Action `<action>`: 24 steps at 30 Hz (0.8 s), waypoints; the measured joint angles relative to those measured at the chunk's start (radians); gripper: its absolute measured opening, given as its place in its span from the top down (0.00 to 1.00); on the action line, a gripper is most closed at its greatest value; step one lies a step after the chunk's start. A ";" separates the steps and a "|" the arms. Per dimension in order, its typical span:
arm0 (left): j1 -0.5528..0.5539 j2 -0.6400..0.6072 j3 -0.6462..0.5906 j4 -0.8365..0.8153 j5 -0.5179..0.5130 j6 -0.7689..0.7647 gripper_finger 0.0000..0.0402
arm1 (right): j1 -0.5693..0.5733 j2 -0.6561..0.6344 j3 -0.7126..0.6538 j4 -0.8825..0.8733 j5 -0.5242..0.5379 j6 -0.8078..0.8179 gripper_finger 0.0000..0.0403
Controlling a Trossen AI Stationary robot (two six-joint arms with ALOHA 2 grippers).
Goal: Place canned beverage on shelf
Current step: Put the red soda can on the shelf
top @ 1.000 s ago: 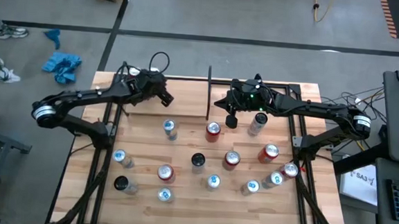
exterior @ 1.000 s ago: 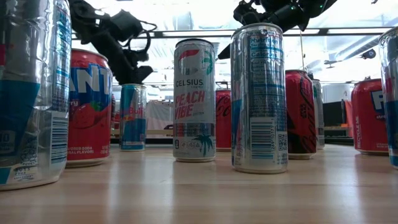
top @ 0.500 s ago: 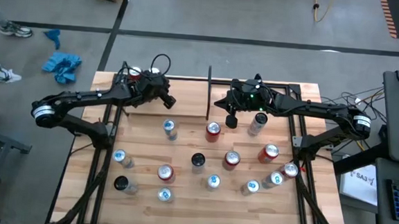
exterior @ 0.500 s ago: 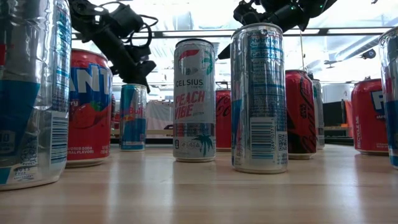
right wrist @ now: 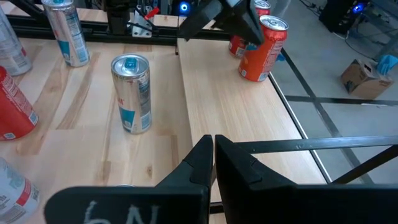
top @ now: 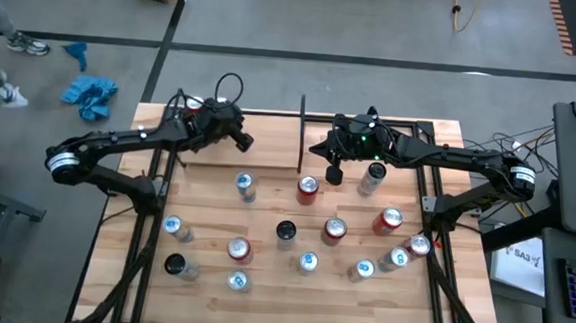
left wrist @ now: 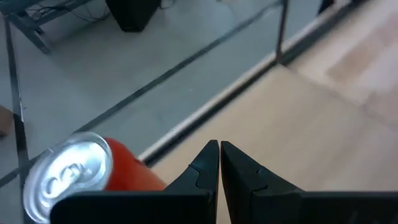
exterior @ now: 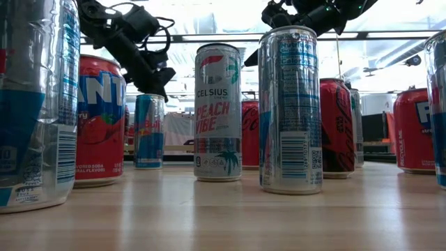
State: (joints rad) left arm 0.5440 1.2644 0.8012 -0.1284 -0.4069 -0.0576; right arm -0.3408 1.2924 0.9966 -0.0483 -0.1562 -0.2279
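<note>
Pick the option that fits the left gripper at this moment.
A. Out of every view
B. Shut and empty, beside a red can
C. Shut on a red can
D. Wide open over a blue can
B: in the left wrist view the left gripper has its fingers pressed together with nothing between them, and a red can stands apart to one side, near the table's edge.

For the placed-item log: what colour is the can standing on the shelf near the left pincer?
Orange-red body with a silver top, the can shows best in the left wrist view.
</note>
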 joint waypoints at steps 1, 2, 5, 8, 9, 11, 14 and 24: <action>0.007 0.000 0.002 0.020 -0.002 -0.013 1.00 | 0.000 0.000 0.000 0.000 0.000 0.000 0.98; 0.013 0.000 0.003 0.041 -0.003 -0.027 1.00 | 0.000 0.000 0.000 0.000 0.000 0.000 0.98; 0.036 0.000 0.003 0.055 -0.003 -0.052 1.00 | 0.000 0.000 0.000 0.000 0.000 0.000 0.98; 0.053 0.000 -0.001 0.057 -0.004 -0.064 1.00 | 0.000 0.000 0.000 0.000 0.000 0.000 0.98; 0.058 0.000 -0.004 0.056 -0.007 -0.064 1.00 | 0.000 0.000 0.000 0.000 0.000 0.000 0.98; 0.066 0.004 -0.008 0.054 -0.026 -0.063 1.00 | 0.000 0.000 0.000 -0.001 0.000 0.000 0.98; 0.076 0.022 -0.010 0.056 -0.042 -0.061 1.00 | 0.000 0.000 0.000 -0.004 0.000 0.000 0.98; 0.077 0.057 -0.011 0.054 -0.055 -0.073 1.00 | 0.000 0.000 0.000 -0.007 0.000 0.002 0.98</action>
State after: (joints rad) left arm 0.6209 1.3213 0.7906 -0.0746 -0.4622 -0.1302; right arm -0.3411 1.2925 0.9966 -0.0555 -0.1562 -0.2264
